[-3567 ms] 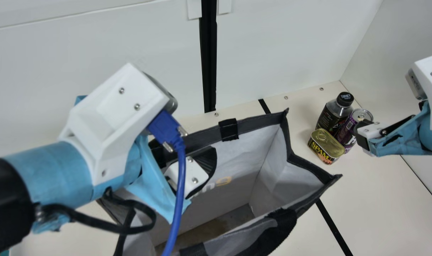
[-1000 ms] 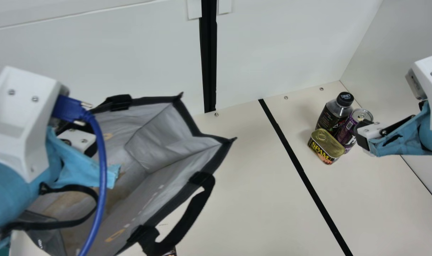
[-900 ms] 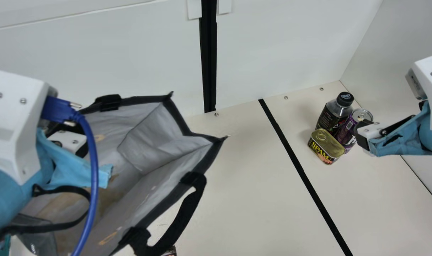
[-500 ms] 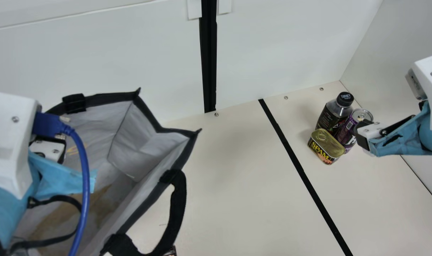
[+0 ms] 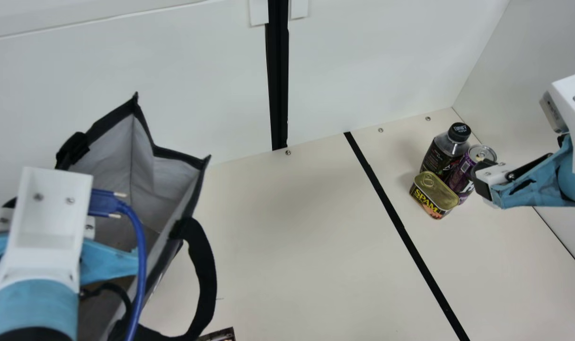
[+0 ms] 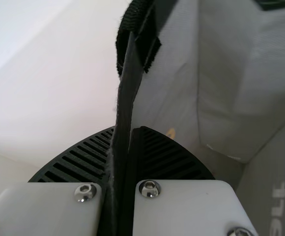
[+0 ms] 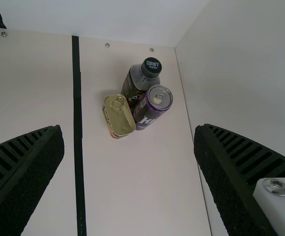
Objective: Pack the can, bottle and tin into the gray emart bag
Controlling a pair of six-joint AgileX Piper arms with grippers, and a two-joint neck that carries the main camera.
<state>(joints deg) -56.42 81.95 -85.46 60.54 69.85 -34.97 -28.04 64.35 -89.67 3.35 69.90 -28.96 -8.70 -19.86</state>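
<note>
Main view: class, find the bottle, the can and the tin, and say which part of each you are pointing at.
Bottle [image 5: 440, 154]: main view, on its dark label.
Can [image 5: 460, 175]: main view, on its purple side.
Tin [image 5: 436, 190]: main view, on its gold lid.

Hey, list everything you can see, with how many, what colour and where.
bag: one, gray, black-trimmed, at left
bottle: one, dark, black cap, far right
can: one, purple, beside bottle
tin: one, gold lid, in front of bottle and can
table: one, cream, underneath
walls: two, white, back and right
strips: two, black, on table and back wall
screws: three, silver, table's back edge
unclear item: one, dark, near edge
cable: one, blue, on left arm
left gripper: one, black, closed on bag's side
right gripper: one, black, open near can
</note>
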